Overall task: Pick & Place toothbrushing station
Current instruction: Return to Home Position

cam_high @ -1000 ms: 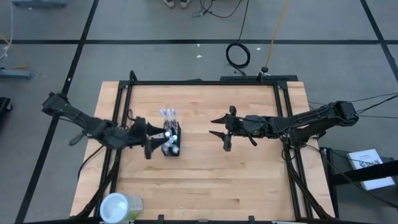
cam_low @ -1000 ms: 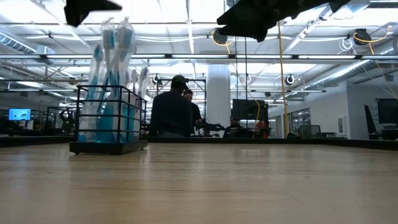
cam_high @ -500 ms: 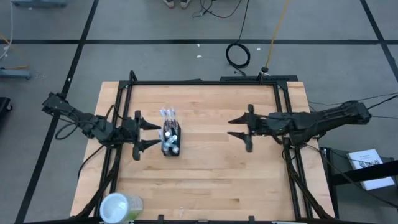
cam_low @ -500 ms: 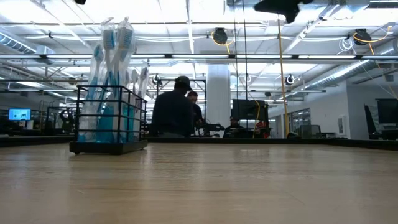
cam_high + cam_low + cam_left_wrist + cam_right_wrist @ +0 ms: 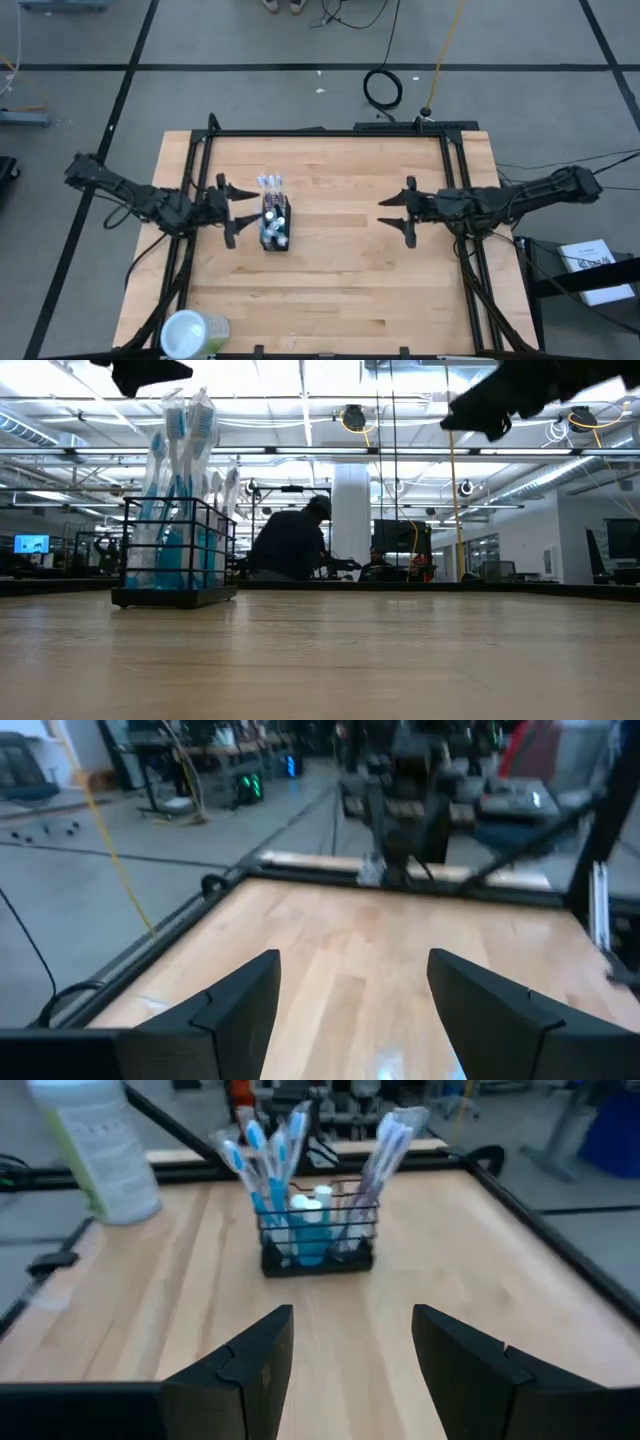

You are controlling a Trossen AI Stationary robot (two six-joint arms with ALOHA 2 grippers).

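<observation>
The toothbrushing station, a small black mesh holder (image 5: pixel 275 225) with blue-white and pinkish toothbrushes (image 5: pixel 185 430) and small white tubes, stands upright on its base on the wooden table, left of centre. It also shows in the low view (image 5: pixel 175 555) and the right wrist view (image 5: pixel 315 1230). My left gripper (image 5: pixel 228 212) is open and raised, just left of the holder; the holder does not show between its fingers in the left wrist view (image 5: pixel 352 960). My right gripper (image 5: pixel 398 217) is open and raised over the table's right half, facing the holder (image 5: pixel 350 1315).
A pale-green translucent round container (image 5: pixel 195 332) stands at the table's near left corner and shows in the right wrist view (image 5: pixel 100 1150). A black frame (image 5: pixel 330 132) runs along the table's edges. People sit in the room behind the table (image 5: pixel 290 545).
My right gripper has drawn back toward the table's right edge, away from the holder, staying open. My left gripper has drawn back a little toward the left edge, away from the holder, and stays open. The holder has kept still.
</observation>
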